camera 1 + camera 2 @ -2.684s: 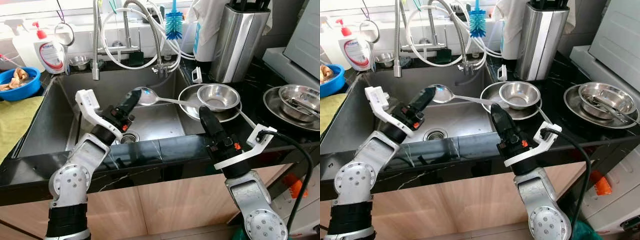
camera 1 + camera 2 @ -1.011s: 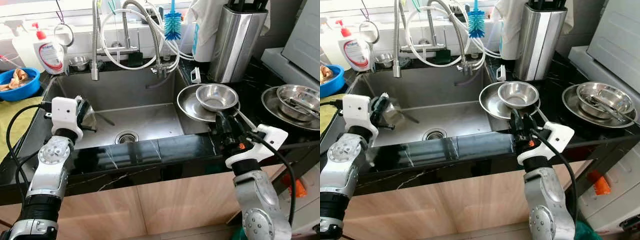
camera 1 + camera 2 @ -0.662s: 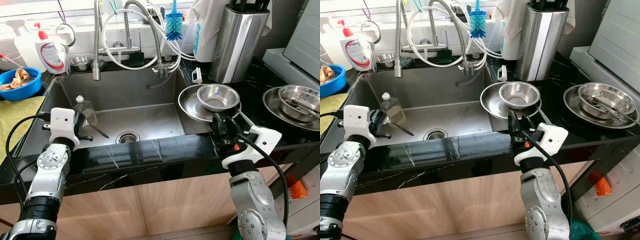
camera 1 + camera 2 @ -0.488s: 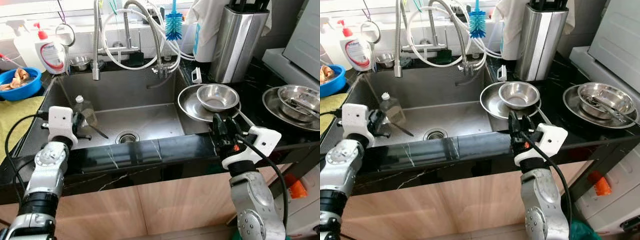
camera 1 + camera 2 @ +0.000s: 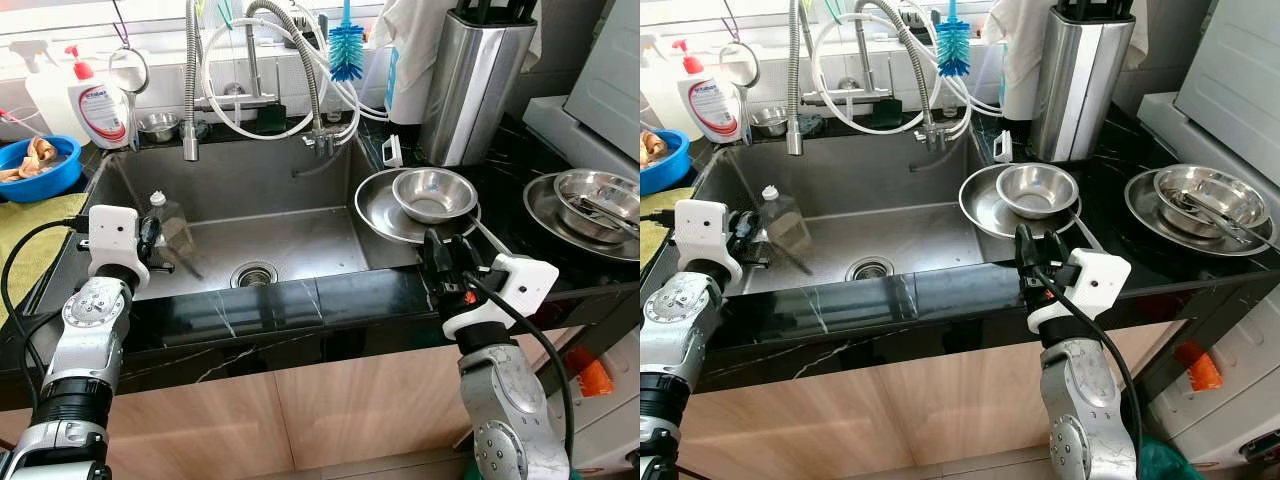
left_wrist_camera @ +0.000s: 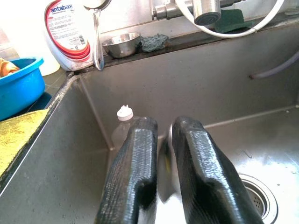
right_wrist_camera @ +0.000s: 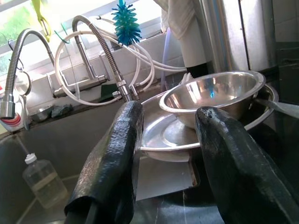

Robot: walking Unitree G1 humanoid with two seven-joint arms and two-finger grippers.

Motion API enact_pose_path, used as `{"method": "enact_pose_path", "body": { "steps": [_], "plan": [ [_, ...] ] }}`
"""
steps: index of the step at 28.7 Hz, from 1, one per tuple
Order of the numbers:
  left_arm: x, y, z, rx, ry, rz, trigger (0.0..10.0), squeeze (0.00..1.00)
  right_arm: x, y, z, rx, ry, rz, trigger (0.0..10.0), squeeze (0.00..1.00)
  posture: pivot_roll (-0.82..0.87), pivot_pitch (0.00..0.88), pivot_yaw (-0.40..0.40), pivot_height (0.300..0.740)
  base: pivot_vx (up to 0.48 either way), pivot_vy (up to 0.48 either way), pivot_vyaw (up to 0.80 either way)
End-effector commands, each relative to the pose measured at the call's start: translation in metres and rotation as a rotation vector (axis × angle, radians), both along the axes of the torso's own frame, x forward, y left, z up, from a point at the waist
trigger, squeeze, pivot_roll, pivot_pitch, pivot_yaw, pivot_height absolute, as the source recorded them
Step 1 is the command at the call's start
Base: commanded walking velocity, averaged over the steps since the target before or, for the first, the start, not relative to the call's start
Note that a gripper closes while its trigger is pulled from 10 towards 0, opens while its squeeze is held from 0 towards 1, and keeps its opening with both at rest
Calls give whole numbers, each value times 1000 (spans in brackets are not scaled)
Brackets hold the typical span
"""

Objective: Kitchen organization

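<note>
L gripper [image 6: 161, 182] sits at the sink's [image 5: 300, 195] left front edge, fingers nearly together w/ only a thin blurred sliver between them; can't tell if that's a held utensil or just sink floor, so grip state is unclear. Just beyond it, a clear plastic bottle [image 5: 172, 222] w/ white cap stands in the sink's left part, near the left wall.

R gripper [image 7: 166, 154] hovers at the counter's [image 5: 520, 235] front edge w/ fingers spread wide, nothing between them. Right ahead: steel bowl [image 5: 434, 194] resting in a steel plate [image 5: 375, 205], which overhangs the sink's right rim.

Risk, as I judge it: R fingers nudging the plate could tip plate + bowl into the sink.

Writing: white soap bottle [image 6: 65, 35] at the sink's back left corner reads "antabax", partly cut off.
</note>
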State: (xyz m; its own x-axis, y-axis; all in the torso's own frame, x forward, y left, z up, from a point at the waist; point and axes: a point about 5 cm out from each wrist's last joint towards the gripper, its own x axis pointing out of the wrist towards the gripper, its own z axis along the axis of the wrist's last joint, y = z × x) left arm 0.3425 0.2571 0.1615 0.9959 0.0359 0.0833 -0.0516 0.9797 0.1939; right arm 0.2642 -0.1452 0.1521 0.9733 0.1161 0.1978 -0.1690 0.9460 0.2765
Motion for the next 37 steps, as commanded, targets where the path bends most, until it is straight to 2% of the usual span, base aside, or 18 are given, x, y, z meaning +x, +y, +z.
{"method": "enact_pose_path", "body": {
  "steps": [1,7,13,14,18,22,27,31,37],
  "plan": [
    [2,-1,1,-5,1,-8,10000,1000,0,1,-3,-6,10,-5,10000,0,-37,0,35,740,0,0,0],
    [3,-4,2,-19,-6,-17,10000,1000,0,2,-3,-21,11,-3,10000,0,-37,0,34,740,0,0,0],
    [3,-14,9,-88,-53,-62,10000,1000,0,-1,1,-90,-11,-51,10000,0,-39,0,34,740,0,0,0],
    [3,-16,10,-90,-59,-70,10000,0,-1,-3,4,-118,-23,-81,10000,0,-43,0,35,740,0,0,0],
    [3,-18,9,-95,-58,-70,10000,0,-3,-11,9,-147,-36,-138,10000,0,-45,0,34,740,0,0,0],
    [3,-17,7,-108,-56,-67,10000,0,-8,-27,20,-169,-77,-247,10000,0,-54,0,34,740,0,0,0],
    [2,-18,7,-107,-55,-65,10000,0,-11,-29,28,-170,-112,-303,10000,0,-53,0,35,740,0,0,0],
    [1,-18,7,-109,-59,-67,10000,0,-17,-33,30,-124,-100,-367,10000,0,-51,0,33,740,0,0,0],
    [1,-18,6,-110,-56,-67,10000,0,-19,-39,19,-7,-27,-408,10000,0,-55,0,32,740,0,0,0]
  ]
}}
